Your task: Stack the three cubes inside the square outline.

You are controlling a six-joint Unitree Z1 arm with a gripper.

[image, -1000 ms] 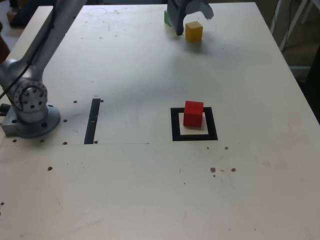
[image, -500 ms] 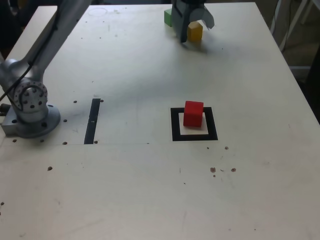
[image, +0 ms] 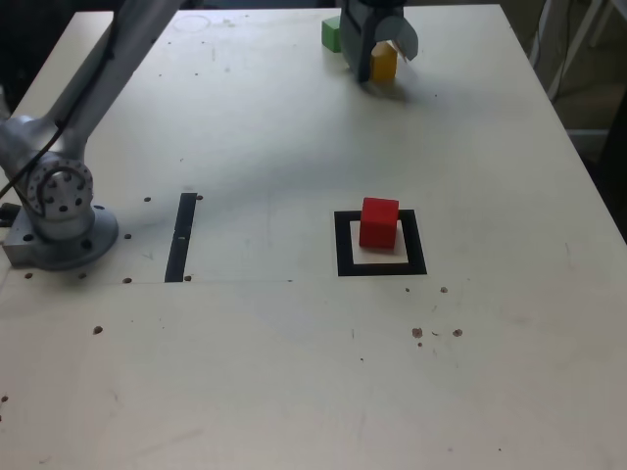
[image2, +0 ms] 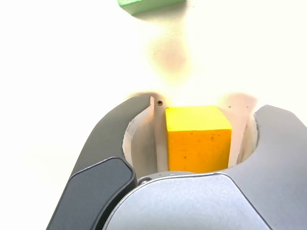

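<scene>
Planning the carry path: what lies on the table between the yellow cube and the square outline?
Nothing: in the exterior view the table is bare between the yellow cube and the square outline, apart from small specks.

Robot arm [image: 93,78]: silver-grey metal links showing a dull sheen, rising from a round flanged base [image: 61,240] carrying a disc-shaped joint cap [image: 59,191] dotted with small screw holes; a black cable running beside it. Gripper [image2: 192,139]: dark grey curved jaws showing pale inner linings, grey housing behind.
</scene>
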